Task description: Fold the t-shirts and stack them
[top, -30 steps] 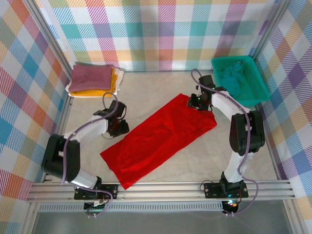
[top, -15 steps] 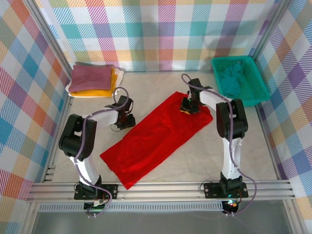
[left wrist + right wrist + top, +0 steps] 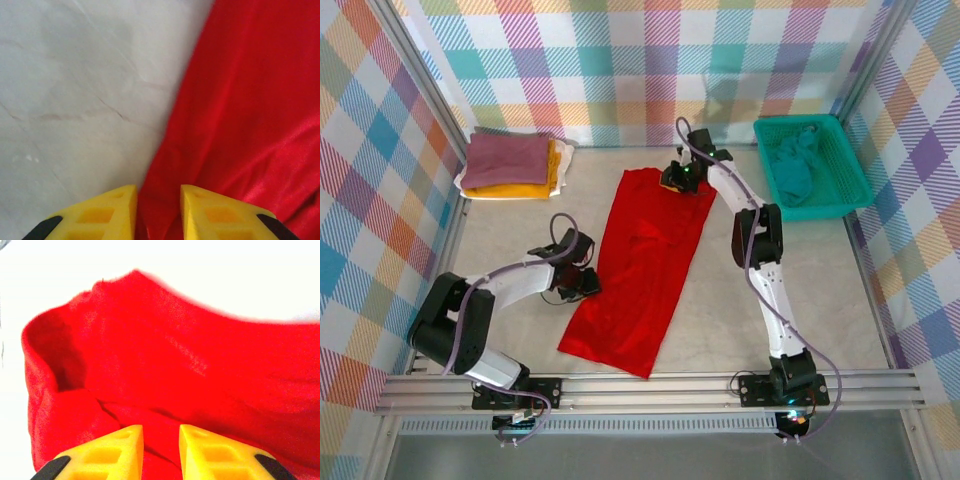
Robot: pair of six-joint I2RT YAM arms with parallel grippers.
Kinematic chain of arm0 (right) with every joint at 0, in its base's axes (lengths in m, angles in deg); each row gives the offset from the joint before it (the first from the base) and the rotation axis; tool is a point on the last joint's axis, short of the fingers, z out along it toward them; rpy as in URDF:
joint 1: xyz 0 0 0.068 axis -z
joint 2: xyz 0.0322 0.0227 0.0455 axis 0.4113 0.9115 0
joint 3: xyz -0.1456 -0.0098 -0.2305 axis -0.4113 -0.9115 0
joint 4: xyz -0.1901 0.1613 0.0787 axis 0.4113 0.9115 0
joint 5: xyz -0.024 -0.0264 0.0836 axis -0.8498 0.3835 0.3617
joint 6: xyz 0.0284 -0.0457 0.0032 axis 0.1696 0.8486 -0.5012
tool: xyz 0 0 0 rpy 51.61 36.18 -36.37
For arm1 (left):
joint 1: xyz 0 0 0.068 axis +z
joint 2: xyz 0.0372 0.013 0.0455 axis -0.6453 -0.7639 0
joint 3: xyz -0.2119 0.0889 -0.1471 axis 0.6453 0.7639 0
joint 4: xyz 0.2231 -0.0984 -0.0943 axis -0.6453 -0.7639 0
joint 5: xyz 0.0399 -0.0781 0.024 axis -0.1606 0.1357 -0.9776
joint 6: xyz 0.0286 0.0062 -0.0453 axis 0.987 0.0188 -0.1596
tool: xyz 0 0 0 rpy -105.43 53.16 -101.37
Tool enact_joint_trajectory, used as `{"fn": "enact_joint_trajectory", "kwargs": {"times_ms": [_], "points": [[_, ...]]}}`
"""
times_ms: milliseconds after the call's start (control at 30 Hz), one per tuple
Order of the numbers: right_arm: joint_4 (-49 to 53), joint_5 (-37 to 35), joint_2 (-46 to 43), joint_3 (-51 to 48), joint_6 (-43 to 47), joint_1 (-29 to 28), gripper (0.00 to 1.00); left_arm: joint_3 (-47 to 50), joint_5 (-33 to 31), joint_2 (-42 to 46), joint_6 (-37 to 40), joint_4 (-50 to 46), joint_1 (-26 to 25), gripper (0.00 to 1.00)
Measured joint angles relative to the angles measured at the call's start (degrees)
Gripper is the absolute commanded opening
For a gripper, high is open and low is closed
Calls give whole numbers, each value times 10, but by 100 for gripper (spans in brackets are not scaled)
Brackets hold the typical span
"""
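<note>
1. Pale marbled table (image 3: pixel 520 225) lies under both arms. On it, the left gripper (image 3: pixel 158 192) is part open at the left edge of the red t-shirt (image 3: pixel 640 265), with cloth loose beneath the narrow gap between its jaws.
2. The right gripper (image 3: pixel 161 432) is part open at the shirt's far edge, with red cloth loose beneath its jaws.
3. The red t-shirt lies mid-table as a long narrow strip, its far end near the back wall. I judge it part-folded: cross folds and stacking remain.
4. In the far-left corner sits a neat stack, which looks finished. It has a mauve t-shirt (image 3: pixel 508 157) on top, a mustard t-shirt (image 3: pixel 510 188) beneath it, and a white t-shirt (image 3: pixel 563 165) showing only as an edge.
5. At the far right, the teal mesh basket (image 3: pixel 850 185) holds crumpled teal cloth (image 3: pixel 795 160), which is unfolded work left to do.
6. Count:
   - One red shirt mid-table.
   - Three shirts stacked.
   - Teal cloth in the basket, at least one piece. I cannot tell how many.
   - One basket.
   - Two grippers.
</note>
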Motion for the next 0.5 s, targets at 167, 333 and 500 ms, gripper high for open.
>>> {"fn": "enact_joint_trajectory", "kwargs": {"times_ms": [167,333,500], "points": [[-24,-12,-135,-184,-10,0,28,-23,-4,21,13,-26,0,30],[-56,-51,-267,-357,-29,-7,27,-112,-13,-20,44,-19,12,29],[-64,-114,-294,-416,-34,-36,22,-244,-30,-144,85,9,32,29]]}}
